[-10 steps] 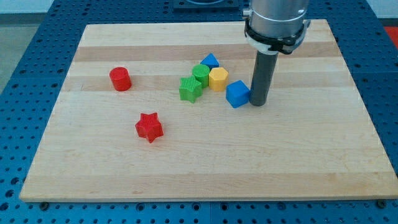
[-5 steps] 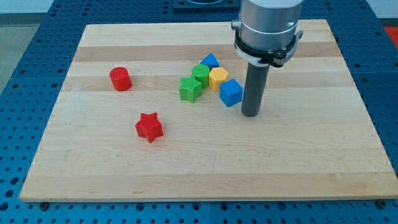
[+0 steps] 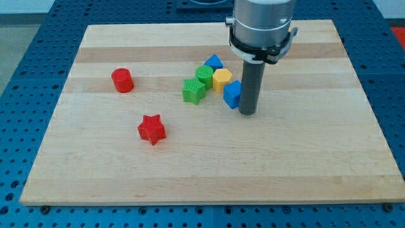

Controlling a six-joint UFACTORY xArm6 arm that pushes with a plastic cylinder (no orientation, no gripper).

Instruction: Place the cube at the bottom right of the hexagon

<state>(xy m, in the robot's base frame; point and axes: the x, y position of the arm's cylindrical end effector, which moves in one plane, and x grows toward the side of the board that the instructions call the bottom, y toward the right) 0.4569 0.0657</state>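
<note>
The blue cube (image 3: 232, 94) sits on the wooden board, touching the lower right side of the yellow hexagon (image 3: 222, 80). My tip (image 3: 247, 113) rests on the board right against the cube's right side, slightly toward the view's bottom, and the rod hides the cube's right edge. The hexagon sits in a tight cluster with a green cylinder (image 3: 204, 75) on its left and a blue triangular block (image 3: 214, 62) above it.
A green star-like block (image 3: 193, 90) lies at the cluster's left. A red cylinder (image 3: 122, 80) stands toward the view's left. A red star (image 3: 152, 129) lies below it toward the view's bottom. The wooden board (image 3: 209, 164) lies on a blue perforated table.
My tip has moved left and a little down, pushing the blue cube left until it rests against the yellow hexagon's lower right. The other blocks have not moved.
</note>
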